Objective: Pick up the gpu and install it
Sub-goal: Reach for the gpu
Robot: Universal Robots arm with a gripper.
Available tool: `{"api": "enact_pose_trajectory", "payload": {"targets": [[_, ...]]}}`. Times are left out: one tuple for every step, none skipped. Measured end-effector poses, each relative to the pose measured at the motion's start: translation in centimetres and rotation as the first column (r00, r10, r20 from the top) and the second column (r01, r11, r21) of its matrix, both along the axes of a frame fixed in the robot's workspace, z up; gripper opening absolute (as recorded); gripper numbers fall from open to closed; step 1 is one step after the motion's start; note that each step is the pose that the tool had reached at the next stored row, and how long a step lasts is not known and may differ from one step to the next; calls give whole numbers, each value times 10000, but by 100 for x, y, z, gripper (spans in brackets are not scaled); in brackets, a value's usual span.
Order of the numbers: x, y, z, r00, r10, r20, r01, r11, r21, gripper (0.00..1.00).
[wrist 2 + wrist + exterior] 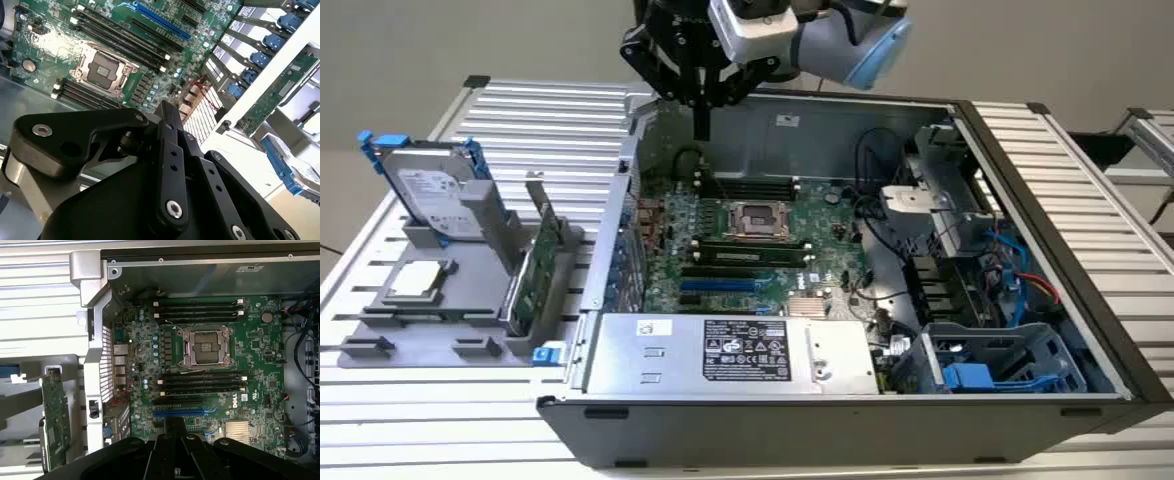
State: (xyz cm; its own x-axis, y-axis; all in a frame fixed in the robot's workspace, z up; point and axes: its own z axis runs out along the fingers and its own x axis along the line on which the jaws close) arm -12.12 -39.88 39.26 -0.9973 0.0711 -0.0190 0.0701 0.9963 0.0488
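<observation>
The gpu [534, 268] stands on edge in a grey holder [454, 300] on the exterior view's left, outside the computer case, green board showing. It also appears as a green card in the first wrist view [54, 420] and the second wrist view [280, 92]. My gripper [703, 128] hangs above the case's back corner, over the motherboard [747, 240], well apart from the gpu. Its black fingers are shut together with nothing between them in both wrist views [172, 424] [164, 107]. A blue expansion slot [180, 412] lies just beyond the fingertips.
A silver hard drive in a blue frame [434, 190] and a small square CPU chip [420, 280] sit in the same holder. The open case has a power supply [734, 352] at the front, an empty CPU socket [207, 345], cables and drive bays [987, 360] at the exterior view's right.
</observation>
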Motion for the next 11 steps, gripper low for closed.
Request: {"api": "enact_pose_trajectory", "payload": {"targets": [[0,0,0,10000,0,0,0,10000,0,0],[0,0,0,10000,-1,0,1,10000,0,0],[0,0,0,10000,-1,0,1,10000,0,0],[0,0,0,10000,0,0,0,10000,1,0],[0,0,0,10000,0,0,0,10000,0,0],[0,0,0,10000,0,0,0,10000,0,0],[0,0,0,10000,0,0,0,10000,0,0],[-1,0,0,10000,0,1,0,10000,0,0],[-3,0,0,10000,0,0,0,10000,0,0],[-6,0,0,10000,-1,0,1,10000,0,0],[-13,0,0,10000,-2,0,2,10000,-1,0]]}}
